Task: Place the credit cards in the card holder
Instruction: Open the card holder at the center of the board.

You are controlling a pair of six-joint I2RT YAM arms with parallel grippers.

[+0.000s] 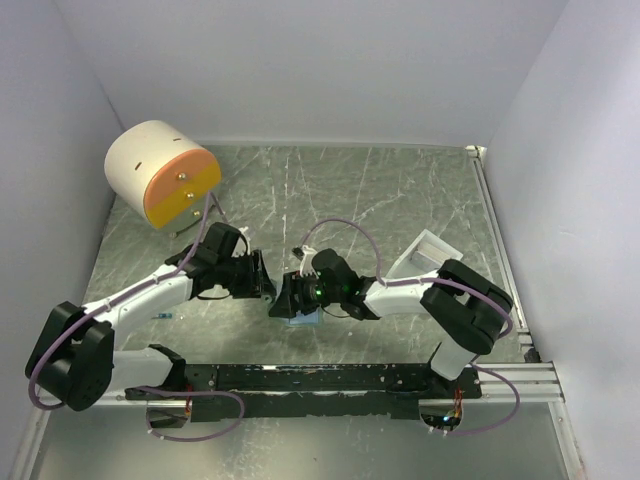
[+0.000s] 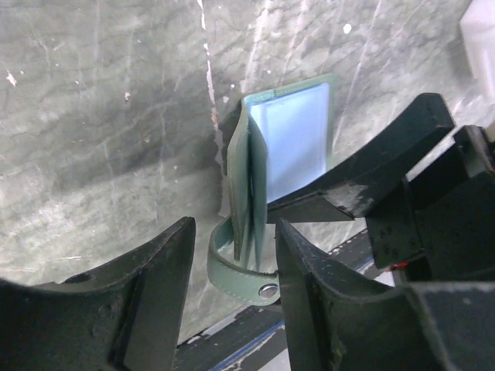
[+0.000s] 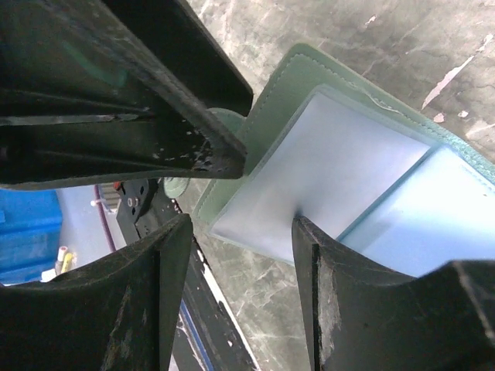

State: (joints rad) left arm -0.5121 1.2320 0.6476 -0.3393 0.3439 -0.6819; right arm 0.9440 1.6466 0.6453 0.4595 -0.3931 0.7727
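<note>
The card holder (image 2: 249, 185) is open on the table between both arms, and shows as a pale blue patch in the top view (image 1: 304, 319). One sage-green half stands upright; the pale blue inner half (image 3: 363, 170) lies flat. Its strap with the snap button (image 2: 267, 291) curls below. My left gripper (image 2: 234, 228) is open, its fingers either side of the upright half, the right finger touching the strap. My right gripper (image 3: 240, 220) is open, one fingertip (image 3: 303, 226) pressing on the flat pale blue half. No credit cards show.
A white rectangular tray (image 1: 424, 254) sits right of the grippers; its contents are hidden. A round cream-and-orange drawer cabinet (image 1: 163, 172) stands at the back left. The black mounting rail (image 1: 330, 378) runs along the near edge. White walls enclose the table.
</note>
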